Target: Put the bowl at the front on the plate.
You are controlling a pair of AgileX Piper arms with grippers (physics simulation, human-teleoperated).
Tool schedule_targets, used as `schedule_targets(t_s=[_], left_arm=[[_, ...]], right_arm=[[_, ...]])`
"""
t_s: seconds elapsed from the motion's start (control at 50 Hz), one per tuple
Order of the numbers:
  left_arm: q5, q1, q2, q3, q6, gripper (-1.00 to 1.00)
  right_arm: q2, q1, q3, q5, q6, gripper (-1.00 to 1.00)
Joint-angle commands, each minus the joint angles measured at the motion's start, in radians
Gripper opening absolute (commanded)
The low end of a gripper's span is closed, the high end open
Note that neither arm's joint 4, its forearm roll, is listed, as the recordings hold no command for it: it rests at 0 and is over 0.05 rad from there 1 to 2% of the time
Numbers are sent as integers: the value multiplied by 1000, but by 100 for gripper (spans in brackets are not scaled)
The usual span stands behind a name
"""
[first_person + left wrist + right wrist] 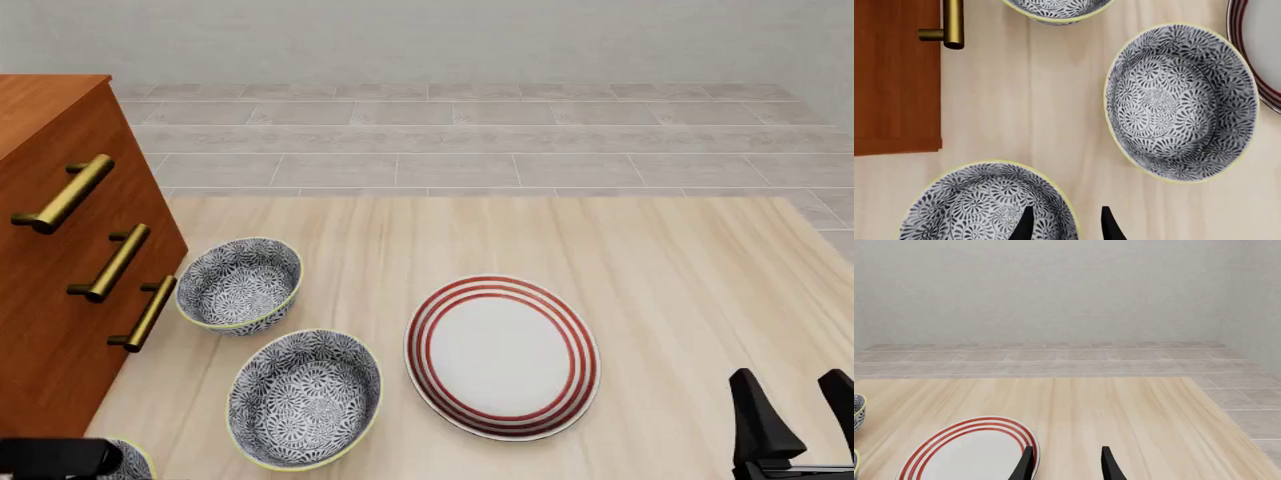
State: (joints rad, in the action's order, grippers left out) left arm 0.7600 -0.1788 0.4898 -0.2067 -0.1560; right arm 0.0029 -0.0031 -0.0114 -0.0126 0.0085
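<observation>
Risk: left gripper (1066, 225), jaws narrowly parted and empty, straddles the right rim of the front blue-grey floral bowl with pale yellow rim (984, 205) at the table's near-left corner; a shallow rim pinch could slip before reaching the red-ringed white plate (503, 356).

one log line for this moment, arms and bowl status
left gripper: open, straddling front bowl rim | right gripper: open, idle beside plate | bowl not lifted | plate bare
</observation>
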Motion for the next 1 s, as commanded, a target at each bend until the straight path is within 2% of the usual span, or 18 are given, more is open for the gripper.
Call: schedule_targets(t_s=[0.02,0.26,0.44,0.62,0.7,0.72,1.0], left_arm=[[-38,-4,11,43,-15,100],[-75,-14,30,76,-36,100],[-60,-16,15,79,-42,100],[-142,13,69,120,-25,100],[-118,8,46,115,-31,100],[-106,9,37,110,-30,-100],[17,-24,-59,59,-56,-100]], right_arm=[[0,0,0,0,0,100],[0,0,0,0,0,100],[0,0,0,0,0,100],[0,0,0,0,0,100],[0,0,0,0,0,100],[0,0,0,0,0,100],[0,0,0,0,0,100]])
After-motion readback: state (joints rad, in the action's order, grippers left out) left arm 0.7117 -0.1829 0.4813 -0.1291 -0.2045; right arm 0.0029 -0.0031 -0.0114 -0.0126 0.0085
